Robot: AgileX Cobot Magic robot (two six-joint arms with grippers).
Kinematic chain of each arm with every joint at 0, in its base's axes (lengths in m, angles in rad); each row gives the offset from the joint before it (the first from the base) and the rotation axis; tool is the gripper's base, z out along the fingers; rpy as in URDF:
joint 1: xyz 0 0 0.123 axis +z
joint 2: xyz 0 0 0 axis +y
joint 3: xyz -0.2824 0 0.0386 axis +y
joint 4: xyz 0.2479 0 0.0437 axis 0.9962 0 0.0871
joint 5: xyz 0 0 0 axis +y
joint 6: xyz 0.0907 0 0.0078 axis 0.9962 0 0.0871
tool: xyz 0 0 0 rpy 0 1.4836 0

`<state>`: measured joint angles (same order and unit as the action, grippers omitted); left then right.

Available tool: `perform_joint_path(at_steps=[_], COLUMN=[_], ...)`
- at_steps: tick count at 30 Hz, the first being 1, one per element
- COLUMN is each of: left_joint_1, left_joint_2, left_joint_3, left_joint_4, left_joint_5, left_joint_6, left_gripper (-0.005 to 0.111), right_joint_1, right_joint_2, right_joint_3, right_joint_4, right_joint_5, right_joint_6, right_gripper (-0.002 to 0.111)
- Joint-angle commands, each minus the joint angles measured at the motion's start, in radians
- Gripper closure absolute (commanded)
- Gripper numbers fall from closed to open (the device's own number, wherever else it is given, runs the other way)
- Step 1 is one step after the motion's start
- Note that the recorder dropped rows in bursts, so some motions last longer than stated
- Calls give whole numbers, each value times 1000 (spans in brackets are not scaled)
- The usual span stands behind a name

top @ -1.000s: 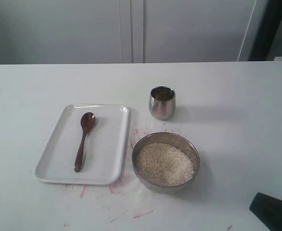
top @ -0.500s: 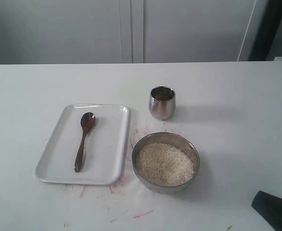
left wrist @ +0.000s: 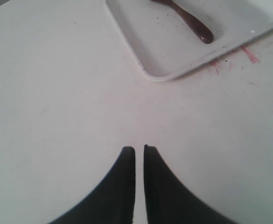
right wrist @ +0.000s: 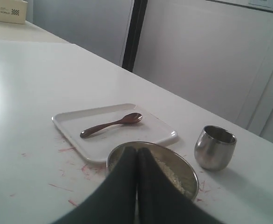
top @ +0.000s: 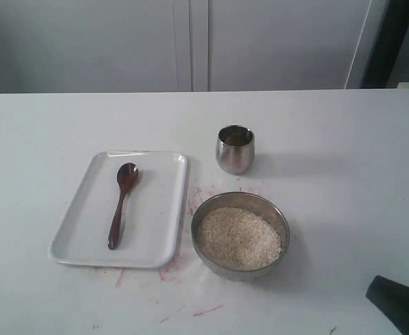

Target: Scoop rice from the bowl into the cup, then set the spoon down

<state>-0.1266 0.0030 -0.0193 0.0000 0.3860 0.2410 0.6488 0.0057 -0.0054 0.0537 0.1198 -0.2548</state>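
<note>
Dark reddish-brown wooden spoon (top: 121,206) sits on the white rectangular tray (top: 159,209), left of the wide steel bowl (top: 241,197) of off-white rice (top: 238,237). Small shiny steel cup (top: 234,149) is just farther back. The left gripper (left wrist: 139,148) is slightly open and the right gripper (right wrist: 137,149) is pinched closed, both empty.

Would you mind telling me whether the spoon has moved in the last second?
No. The spoon lies exactly where it did on the tray.
</note>
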Motion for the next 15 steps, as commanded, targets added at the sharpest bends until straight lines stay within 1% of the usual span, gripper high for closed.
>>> perform_joint_path(at_steps=[1, 5, 15], left_joint_1=[-5, -5, -5], left_joint_2=[-3, -3, -3], left_joint_3=[9, 9, 9], left_joint_4=[0, 0, 0], left_joint_5=[33, 33, 33], left_joint_6=[-6, -6, -6], left_gripper=[92, 92, 92], right_joint_1=[-1, -1, -1], right_joint_2=[-6, -6, -6], right_joint_3=[5, 5, 5], right_joint_4=[-24, -109, -105], right_joint_5=[-10, -10, -10], right_joint_6=[96, 265, 278], right_gripper=[108, 108, 108])
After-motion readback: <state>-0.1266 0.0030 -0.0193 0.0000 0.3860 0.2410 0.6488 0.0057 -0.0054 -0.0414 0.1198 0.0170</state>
